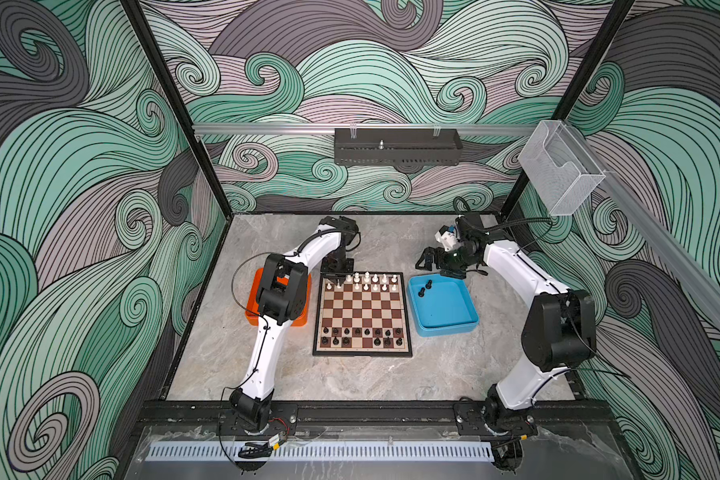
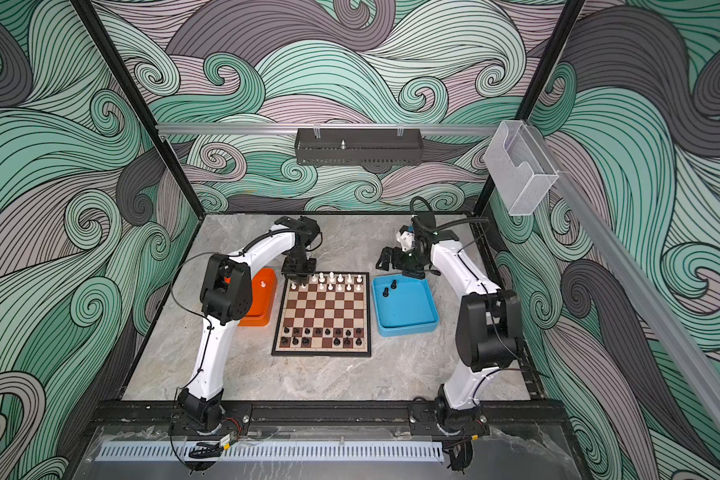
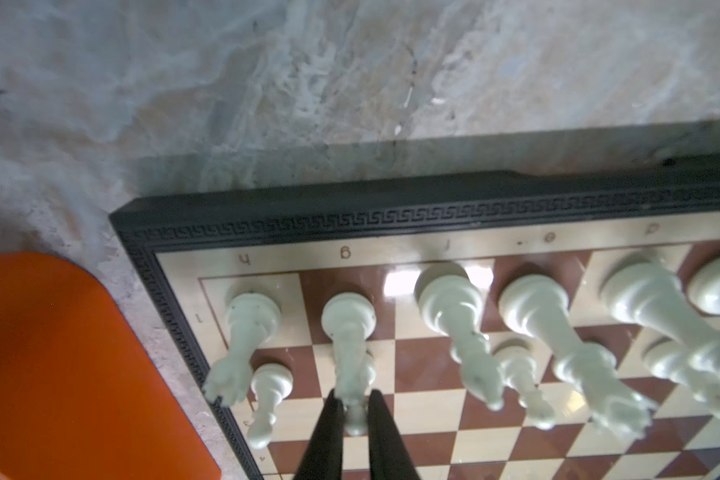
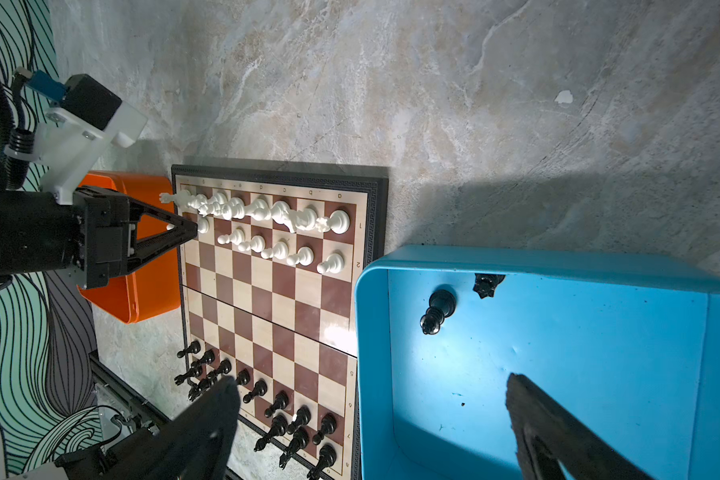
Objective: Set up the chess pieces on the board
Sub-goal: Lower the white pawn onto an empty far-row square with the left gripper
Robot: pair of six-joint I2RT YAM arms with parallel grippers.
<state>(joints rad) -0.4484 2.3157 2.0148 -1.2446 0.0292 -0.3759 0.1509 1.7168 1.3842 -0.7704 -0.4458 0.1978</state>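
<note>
Setup status: nearly complete. The board (image 1: 362,316) lies mid-table, between the orange tray (image 2: 262,318) on the left and the blue tray (image 1: 445,330) on the right. White chess pieces (image 1: 375,281) fill most of the two far rows. Black ones occupy the two near rows, with two empty squares in the middle of the nearest row. Outstanding items: two black pieces (image 1: 429,284) in the far part of the blue tray and one white chessman (image 2: 262,284) in the orange tray. The left gripper (image 3: 354,395) is at the far left corner of the board. Its jaws are pressed almost together on the head of a white piece (image 3: 355,417) in the second column from the left edge. Whether that piece stands in the farthest row or the next cannot be determined. The right gripper (image 1: 426,259) hovers over the far edge of the blue tray, jaws fully spread, holding nothing.
</note>
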